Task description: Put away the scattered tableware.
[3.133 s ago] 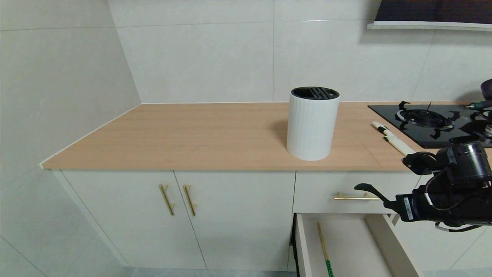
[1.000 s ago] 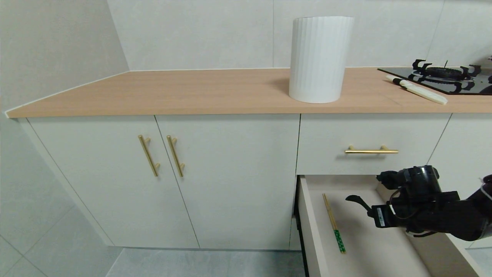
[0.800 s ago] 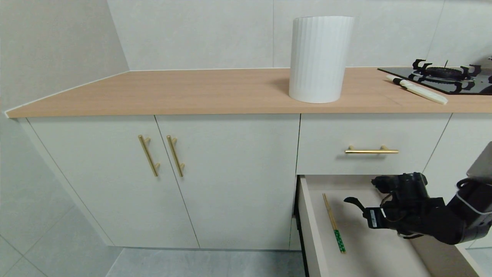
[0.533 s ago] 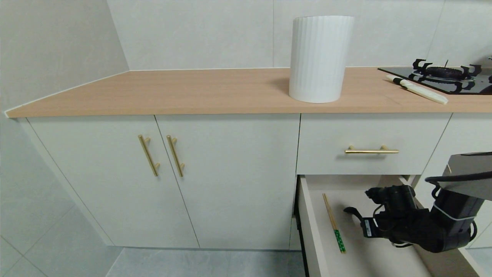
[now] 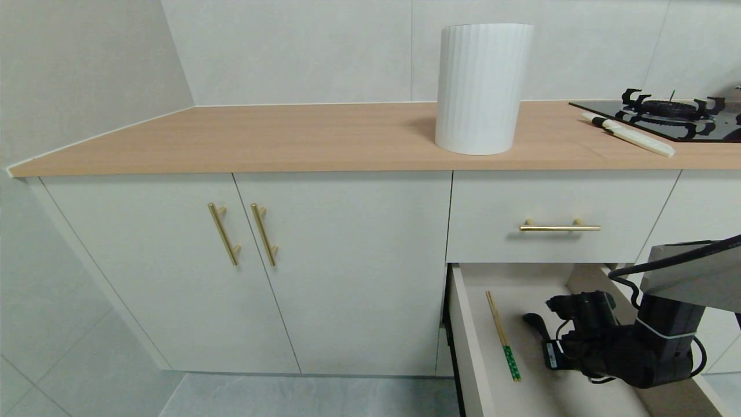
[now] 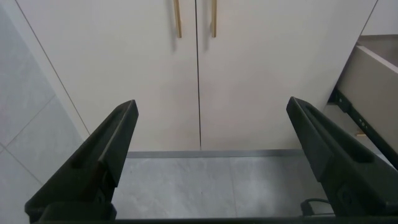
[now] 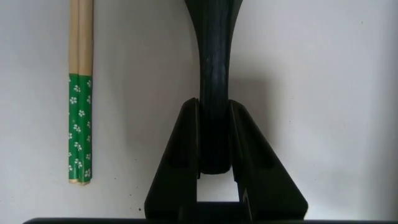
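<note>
drawer (image 5: 463,324): open, under tabletop (image 5: 289,139) front edge; holds chopsticks (image 7: 79,93), black utensil (image 7: 214,62)
right tool (image 7: 214,118): inside drawer, clamped on black utensil
left tool (image 6: 211,106): wide
white holder (image 5: 480,87): on tabletop, contents hidden
print: chopsticks' ends green, flowered; sticker (image 5: 550,354) on right tool unreadable

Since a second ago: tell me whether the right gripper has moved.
Yes. The right gripper, shut on a black utensil, has dropped lower into the open drawer, farther below the gold handle above it.
</note>
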### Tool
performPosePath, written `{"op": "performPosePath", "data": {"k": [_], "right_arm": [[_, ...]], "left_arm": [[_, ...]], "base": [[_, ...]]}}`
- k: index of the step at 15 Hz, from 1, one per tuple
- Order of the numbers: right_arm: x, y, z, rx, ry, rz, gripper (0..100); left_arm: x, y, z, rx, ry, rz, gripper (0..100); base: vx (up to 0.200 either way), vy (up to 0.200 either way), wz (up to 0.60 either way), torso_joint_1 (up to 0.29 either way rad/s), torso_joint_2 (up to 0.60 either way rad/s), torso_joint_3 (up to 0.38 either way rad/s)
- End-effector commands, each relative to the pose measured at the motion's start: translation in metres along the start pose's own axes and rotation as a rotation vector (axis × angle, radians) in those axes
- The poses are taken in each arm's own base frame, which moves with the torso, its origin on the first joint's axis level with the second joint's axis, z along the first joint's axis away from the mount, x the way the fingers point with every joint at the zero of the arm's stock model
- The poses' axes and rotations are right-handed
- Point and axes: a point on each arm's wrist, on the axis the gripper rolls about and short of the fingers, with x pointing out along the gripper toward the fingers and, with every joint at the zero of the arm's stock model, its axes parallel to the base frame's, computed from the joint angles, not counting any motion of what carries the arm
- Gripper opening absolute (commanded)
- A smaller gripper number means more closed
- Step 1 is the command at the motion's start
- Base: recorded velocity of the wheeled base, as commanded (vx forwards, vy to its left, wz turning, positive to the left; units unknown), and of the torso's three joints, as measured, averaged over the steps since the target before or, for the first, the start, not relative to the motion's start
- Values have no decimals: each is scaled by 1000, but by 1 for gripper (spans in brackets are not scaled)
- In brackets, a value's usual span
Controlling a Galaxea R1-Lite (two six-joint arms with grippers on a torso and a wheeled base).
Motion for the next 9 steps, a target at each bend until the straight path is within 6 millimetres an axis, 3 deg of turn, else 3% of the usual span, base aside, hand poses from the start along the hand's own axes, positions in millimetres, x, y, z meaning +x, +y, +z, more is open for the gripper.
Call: {"op": "performPosePath", "data": {"k": [1,5,6,9], "right_arm": [[1,0,-1,1,3,-1,0],[1,-1,-2,4,7,-3,0],[1,-2,-1,7,5,-7,100],[1,-3,-2,8,6,-8,100]], "left_arm": [[0,0,0,0,0,1,100],[0,0,0,0,0,1,100],[0,0,0,0,0,1,100],[0,0,0,0,0,1,100]], "base": [[0,0,0,0,0,0],[0,0,0,0,0,0],[0,0,0,0,0,0],[0,0,0,0,0,0]]}}
